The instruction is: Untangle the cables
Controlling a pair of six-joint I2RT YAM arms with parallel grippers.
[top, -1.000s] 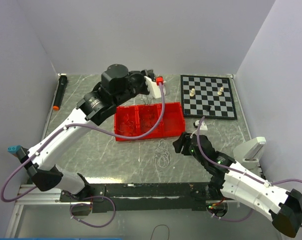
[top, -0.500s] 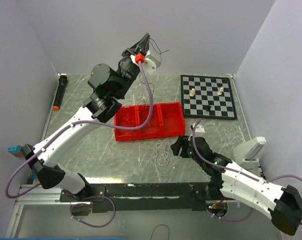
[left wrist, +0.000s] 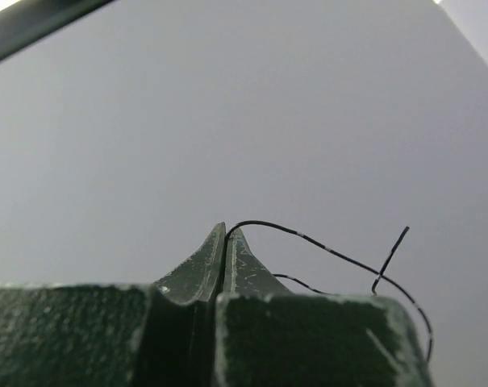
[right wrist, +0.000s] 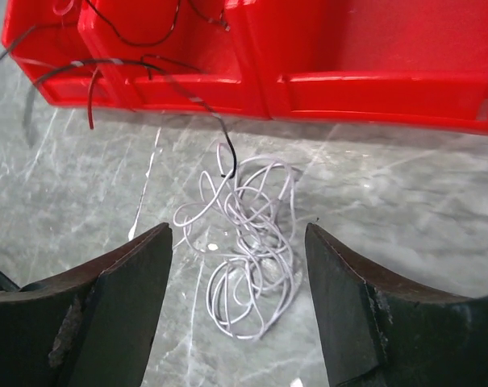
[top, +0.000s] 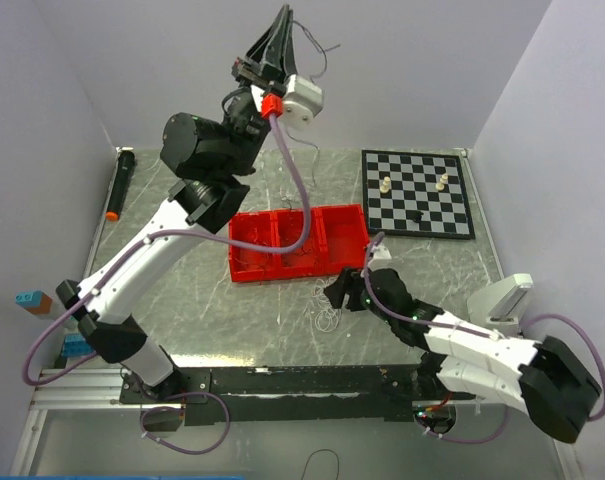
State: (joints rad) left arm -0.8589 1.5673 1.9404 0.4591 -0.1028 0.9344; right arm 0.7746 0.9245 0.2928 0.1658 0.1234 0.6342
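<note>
The left tool [left wrist: 225, 235] pinches one black wire [left wrist: 324, 248], held high. The right tool [right wrist: 237, 232] hangs spread over the white tangle [right wrist: 248, 274], seemingly knotted on the desk [right wrist: 405, 210]; most work remains.

— What are the arms built from, by the look of them?

— White shells on the long links of the left arm [top: 132, 262] and the right arm [top: 477, 350], with chunky black joints [top: 197, 140] between them. A purple hose [top: 307, 205] runs loosely along each.

— Any other colour?

— A red plug [top: 272, 104] at top centre, where the hose meets the wrist, beside a white box [top: 303, 97].

— And the ends?

— The left gripper [left wrist: 227, 230] is dark and tapers to thin points. The right gripper [right wrist: 237, 232] has broad, curved fingers [right wrist: 118, 310], scuffed pale along the edges.
</note>
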